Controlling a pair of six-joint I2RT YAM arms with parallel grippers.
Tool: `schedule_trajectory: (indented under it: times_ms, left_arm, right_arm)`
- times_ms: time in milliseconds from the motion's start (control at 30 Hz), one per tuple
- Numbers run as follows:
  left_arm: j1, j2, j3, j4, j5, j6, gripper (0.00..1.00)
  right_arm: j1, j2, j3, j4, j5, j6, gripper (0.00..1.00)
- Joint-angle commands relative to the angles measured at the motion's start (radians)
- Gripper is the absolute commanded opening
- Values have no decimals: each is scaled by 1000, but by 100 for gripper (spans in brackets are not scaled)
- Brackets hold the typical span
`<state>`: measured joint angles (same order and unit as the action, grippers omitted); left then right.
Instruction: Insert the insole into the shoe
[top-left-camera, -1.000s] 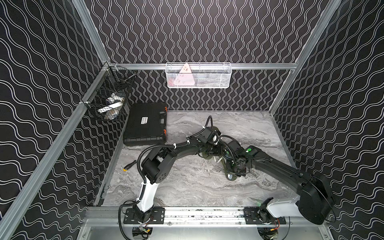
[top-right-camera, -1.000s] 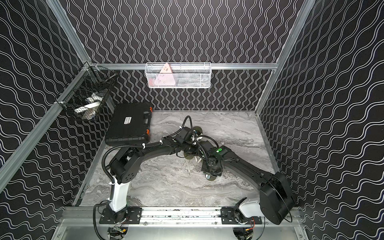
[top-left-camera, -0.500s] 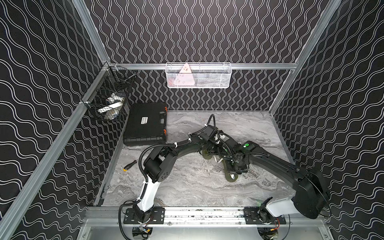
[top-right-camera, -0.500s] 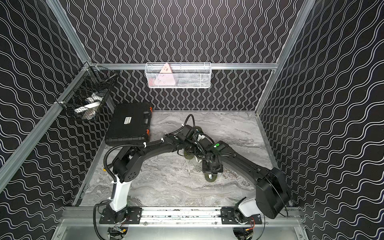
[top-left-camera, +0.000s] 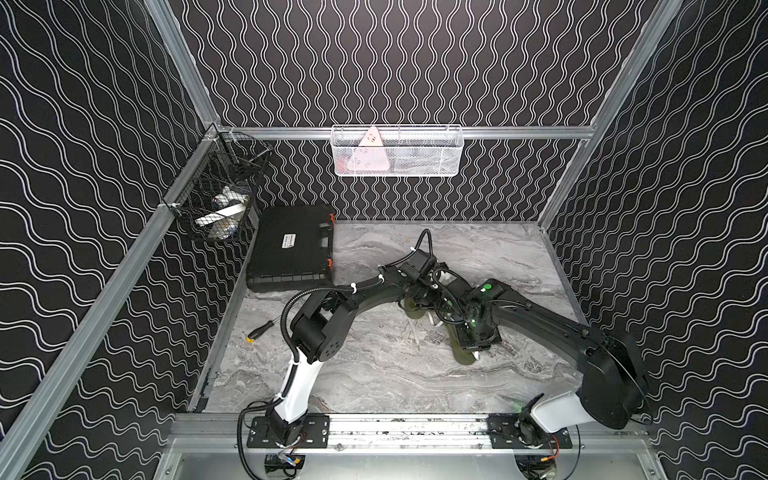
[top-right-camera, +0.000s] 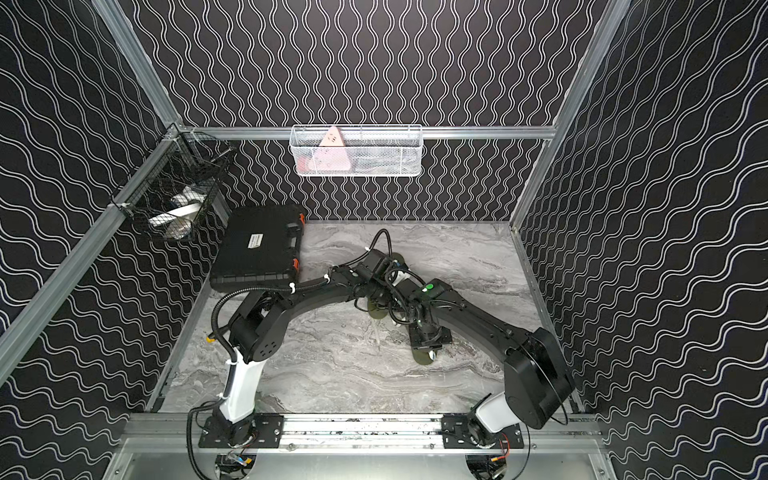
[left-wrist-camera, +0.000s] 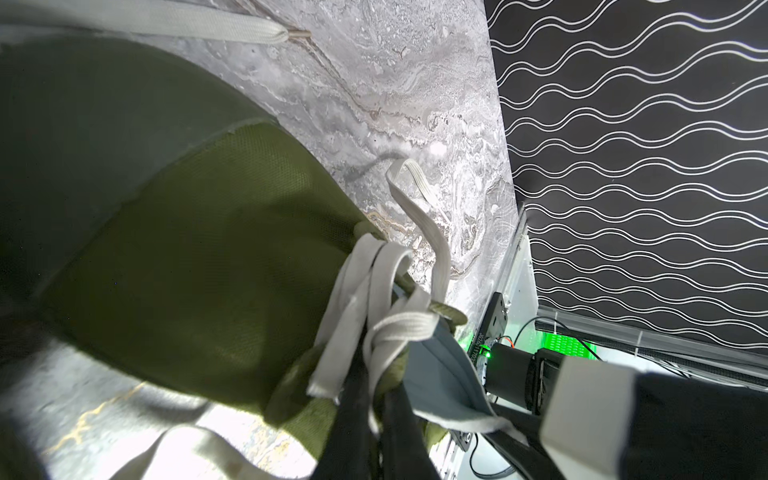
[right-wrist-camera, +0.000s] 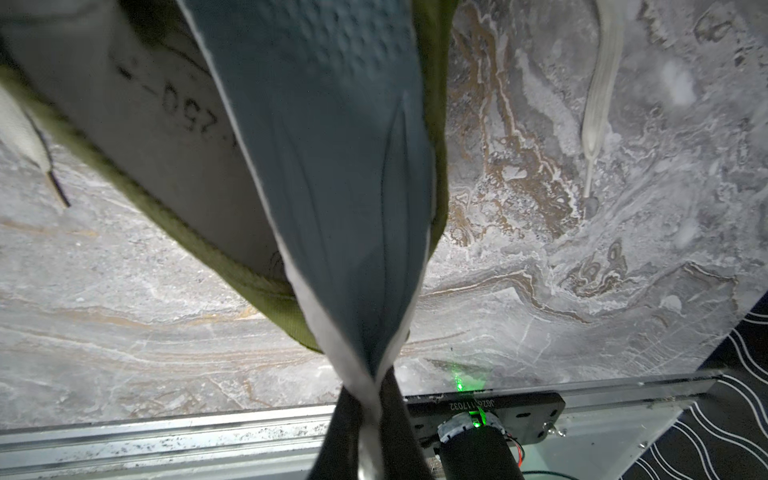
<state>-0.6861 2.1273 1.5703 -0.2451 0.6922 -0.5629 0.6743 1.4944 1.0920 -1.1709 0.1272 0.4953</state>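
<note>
Insole (right-wrist-camera: 332, 145) first: it is blue-grey, and I have one end of it nipped between the fingers of my right gripper (right-wrist-camera: 365, 395). The jaws are pressed together on it, so that the end folds into a crease. From my grip it runs into the mouth of the olive shoe (right-wrist-camera: 232, 257), lying over the pale printed lining inside.

My left gripper (left-wrist-camera: 374, 386) is clamped on the shoe at its laced edge. The jaws are closed, with the white laces (left-wrist-camera: 374, 291) bunched about them. Whether lace as well as fabric lies between the pads I cannot tell. The insole's edge shows just beside them.

In both top views the shoe sits a little right of the frame's centre on the grey marble table (top-left-camera: 374, 374). It is mostly hidden under my two wrists, which meet over it, and only olive patches show (top-left-camera: 465, 355). I cannot tell whether its sole rests on the table.

A black tool case (top-left-camera: 291, 249) lies left of centre against the back wall. A screwdriver (top-left-camera: 259, 332) lies at the table's left edge. A white wire basket (top-left-camera: 397, 151) hangs on the back rail at upper centre, and a black wire basket (top-left-camera: 216, 203) hangs on the left rail.
</note>
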Motion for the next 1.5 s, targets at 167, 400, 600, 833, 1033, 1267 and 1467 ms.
schedule_trajectory:
  times_ms: [167,400,600,833,1033,1267,1467]
  left_arm:
    - [2,-1,-10,68,101,-42,0]
    - [23,53,104,-73,173,52,0]
    - [28,79,104,-74,212,51,0]
    - [43,80,98,-46,236,29,0]
    - [46,80,95,-37,259,22,0]
    - [70,117,161,-109,276,58,0]
    - [75,119,163,-129,284,72,0]
  right_arm:
    - [7,50,34,98,-42,-74,4]
    - [7,91,35,138,17,-118,5]
    - [8,102,13,198,96,-113,6]
    - [13,100,8,213,108,-158,8]
    - [18,162,31,228,148,-155,11]
    - [58,149,-9,291,139,-53,18]
    - [65,152,-28,265,196,-3,30]
